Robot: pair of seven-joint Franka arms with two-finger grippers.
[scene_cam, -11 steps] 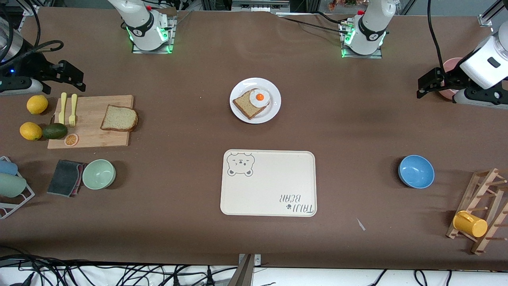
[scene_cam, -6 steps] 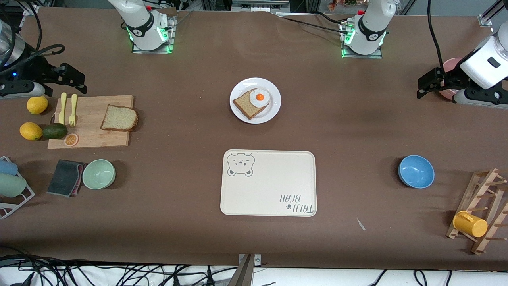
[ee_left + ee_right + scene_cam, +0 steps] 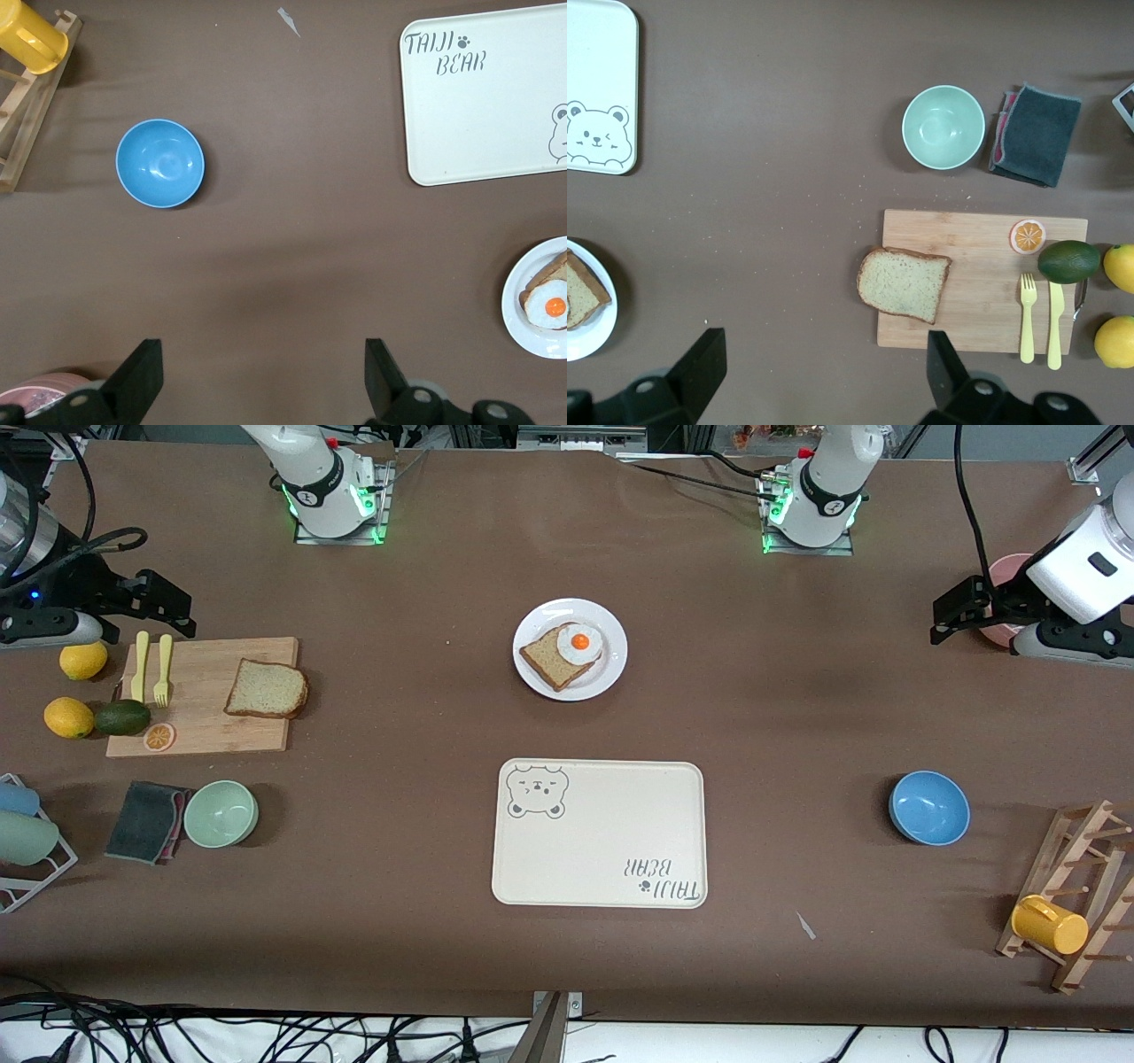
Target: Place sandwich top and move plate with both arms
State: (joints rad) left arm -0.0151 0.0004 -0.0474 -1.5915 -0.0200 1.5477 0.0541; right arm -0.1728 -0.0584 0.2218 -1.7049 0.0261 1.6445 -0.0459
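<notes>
The sandwich top [image 3: 266, 689], a plain tan slice, lies on a wooden cutting board [image 3: 199, 735] toward the right arm's end of the table. It also shows in the right wrist view [image 3: 904, 283]. The white plate [image 3: 611, 669] in mid-table bears a darker slice with a fried egg [image 3: 580, 642]. My right gripper [image 3: 182, 611] is open and empty, up in the air by the board's corner; its fingers [image 3: 709, 354] stand wide apart. My left gripper [image 3: 937, 622] is open and empty over the left arm's end of the table, its fingers [image 3: 146, 367] wide apart.
A cream bear tray [image 3: 599, 833] lies nearer the camera than the plate. A blue bowl [image 3: 928, 807], a wooden rack with a yellow mug [image 3: 1049, 924] and a pink dish [image 3: 1005, 571] are at the left arm's end. Lemons [image 3: 82, 658], an avocado, cutlery, a green bowl [image 3: 221, 813] and a cloth surround the board.
My right gripper has shifted slightly toward the cutting board. The left arm, the bread and the plate have not moved.
</notes>
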